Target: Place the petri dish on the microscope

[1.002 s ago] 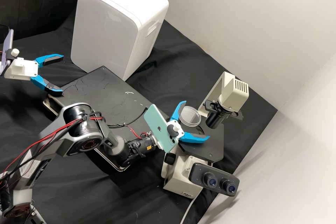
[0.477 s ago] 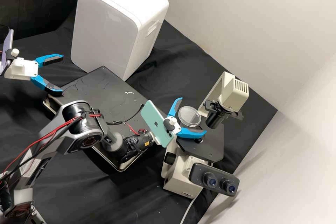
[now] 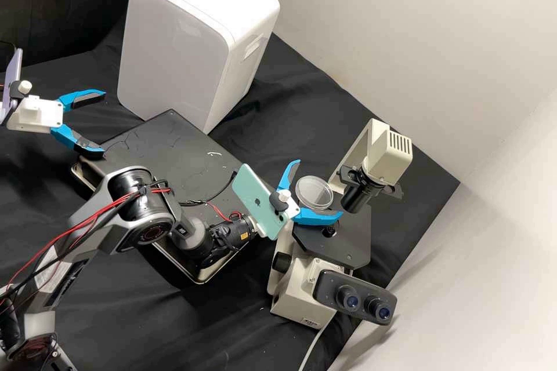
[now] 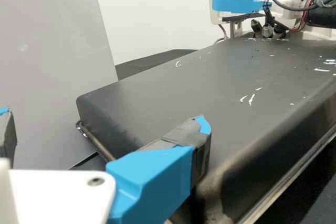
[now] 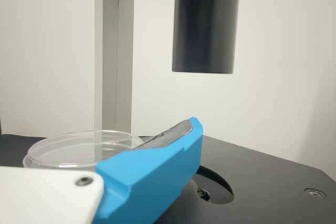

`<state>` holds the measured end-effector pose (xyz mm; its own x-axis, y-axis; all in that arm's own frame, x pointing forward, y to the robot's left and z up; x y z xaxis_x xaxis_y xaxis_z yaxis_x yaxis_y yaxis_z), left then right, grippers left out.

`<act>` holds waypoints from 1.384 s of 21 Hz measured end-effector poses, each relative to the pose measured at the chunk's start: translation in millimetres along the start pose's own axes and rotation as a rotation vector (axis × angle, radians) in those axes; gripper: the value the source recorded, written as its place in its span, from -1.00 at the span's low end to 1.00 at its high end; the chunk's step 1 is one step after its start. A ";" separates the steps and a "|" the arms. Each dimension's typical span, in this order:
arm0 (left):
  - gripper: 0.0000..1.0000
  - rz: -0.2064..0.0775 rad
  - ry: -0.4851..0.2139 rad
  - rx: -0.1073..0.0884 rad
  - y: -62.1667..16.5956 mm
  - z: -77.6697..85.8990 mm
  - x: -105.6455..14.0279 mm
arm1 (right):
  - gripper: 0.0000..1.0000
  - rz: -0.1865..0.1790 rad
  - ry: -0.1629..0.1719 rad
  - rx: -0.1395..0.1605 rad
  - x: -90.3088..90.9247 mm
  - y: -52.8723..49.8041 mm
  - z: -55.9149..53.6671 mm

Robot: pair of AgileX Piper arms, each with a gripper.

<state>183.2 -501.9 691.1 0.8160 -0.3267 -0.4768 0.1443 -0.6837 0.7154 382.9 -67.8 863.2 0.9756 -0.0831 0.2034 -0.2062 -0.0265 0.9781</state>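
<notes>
In the high view, the right hand hangs over the microscope with its two fingers spread wide and gripping nothing. The clear petri dish lies between those fingers on the black stage, and whether either finger touches it I cannot tell. Just beyond the hand's fingertips a dark lens tube points down at the stage. Well apart from it, the left hand is open too and holds nothing. Its lower finger rests on the near corner of a flat black case on the desk, and a white box stands past that hand. In the left wrist view, its blue finger touches the case's rounded corner. The case top stretches away from the hand, flecked with white marks. In the right wrist view, the dish sits flat on the stage close beside one blue finger, and the lens tube hangs above and ahead of the hand.
</notes>
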 end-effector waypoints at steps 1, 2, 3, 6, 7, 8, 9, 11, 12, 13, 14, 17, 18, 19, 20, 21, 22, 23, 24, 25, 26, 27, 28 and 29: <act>1.00 0.000 0.000 0.000 0.0 0.0 0.0 | 1.00 0.000 0.000 0.000 0.0 0.0 0.0; 1.00 0.000 0.000 0.000 0.0 0.0 0.0 | 1.00 0.000 0.000 0.000 0.0 0.0 0.0; 1.00 0.000 0.000 0.000 0.0 0.0 0.0 | 1.00 0.000 0.000 0.000 0.0 0.0 0.0; 1.00 0.000 0.000 0.000 0.0 0.0 0.0 | 1.00 0.000 0.000 0.000 0.0 0.0 0.0; 1.00 0.000 0.000 0.000 0.0 0.0 0.0 | 1.00 -0.001 -0.001 0.000 0.1 -0.5 0.6; 1.00 0.000 0.000 0.000 0.0 0.0 0.0 | 1.00 -0.002 -0.002 -0.009 1.1 -1.2 1.5; 1.00 0.000 0.000 0.000 0.0 0.0 0.0 | 1.00 -0.001 -0.001 -0.023 2.3 -1.8 2.2; 1.00 0.000 0.000 0.000 0.0 0.0 0.0 | 1.00 0.010 -0.004 -0.068 4.2 -2.3 4.3; 1.00 0.000 0.000 0.000 0.0 0.0 0.0 | 1.00 0.008 -0.005 -0.101 4.2 -3.0 4.7; 1.00 0.000 0.000 0.000 0.0 0.0 0.0 | 1.00 0.013 -0.007 -0.144 4.3 -4.5 6.3; 1.00 0.000 0.000 0.000 0.0 0.0 0.0 | 1.00 0.015 -0.007 -0.175 4.4 -6.7 7.6; 1.00 0.000 0.000 0.000 0.0 0.0 0.0 | 1.00 0.032 0.009 -0.213 4.6 -9.0 10.1; 1.00 0.000 0.000 0.000 0.0 0.0 0.0 | 1.00 0.033 0.010 -0.212 4.9 -10.3 11.4; 1.00 0.000 0.000 0.000 0.0 0.0 0.0 | 1.00 0.039 0.017 -0.212 5.1 -10.0 11.2; 1.00 0.003 0.000 0.000 0.4 0.0 0.3 | 1.00 0.038 0.018 -0.213 5.1 -10.6 11.6; 1.00 0.003 0.000 0.000 0.4 0.0 0.3 | 1.00 0.036 0.020 -0.215 5.1 -10.4 11.8; 1.00 0.002 0.000 0.000 0.2 0.3 0.4 | 1.00 0.036 0.019 -0.216 5.0 -9.9 12.3; 1.00 0.001 0.005 -0.002 -0.2 -0.1 1.2 | 1.00 0.035 0.021 -0.217 5.0 -10.0 12.2; 1.00 0.002 0.006 -0.003 -0.7 -0.3 1.5 | 1.00 0.035 0.021 -0.217 5.0 -10.0 12.2; 1.00 0.001 0.007 -0.003 -1.0 -0.5 1.5 | 1.00 0.036 0.022 -0.217 5.3 -9.8 12.0; 1.00 0.002 0.008 -0.003 -0.9 -0.6 1.5 | 1.00 0.035 0.021 -0.215 5.3 -10.2 12.4; 1.00 0.002 0.009 -0.004 -0.9 -0.6 1.5 | 1.00 0.033 0.023 -0.216 5.3 -10.4 12.3; 1.00 0.002 0.009 -0.004 -0.9 -0.6 1.5 | 1.00 0.031 0.025 -0.208 5.2 -9.7 12.9; 1.00 0.003 0.011 -0.004 -0.9 -0.8 1.5 | 1.00 0.025 0.030 -0.193 5.1 -9.3 13.4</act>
<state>184.8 -501.3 690.2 0.8224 -0.3214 -0.4694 0.1444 -0.6802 0.7187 388.8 -81.4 854.6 0.9726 -0.0513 0.2266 -0.2153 0.1669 0.9622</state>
